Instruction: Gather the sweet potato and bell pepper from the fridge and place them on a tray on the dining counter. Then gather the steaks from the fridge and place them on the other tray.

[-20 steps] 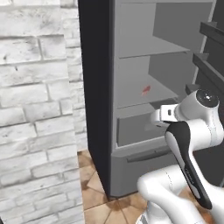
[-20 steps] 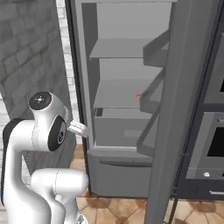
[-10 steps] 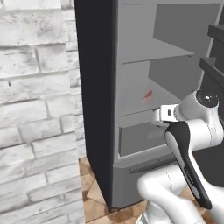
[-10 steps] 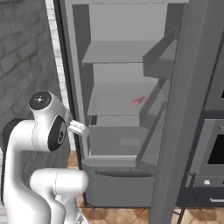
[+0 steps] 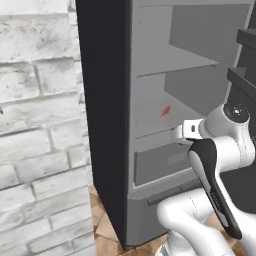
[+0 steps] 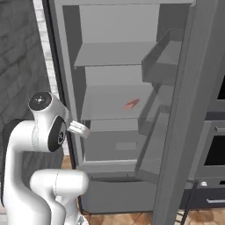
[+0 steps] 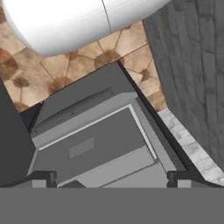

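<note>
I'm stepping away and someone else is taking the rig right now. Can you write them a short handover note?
Claw: open, holding nothing, pointing down at the fridge's drawer.
Fridge: door swung open, the arm right in front of it.
The steaks lie on the middle shelf.
Done: the fridge stands open and the arm is at it. The sweet potato and bell pepper are already out of the fridge.
Left: take the steaks to the other tray on the dining counter.
</note>
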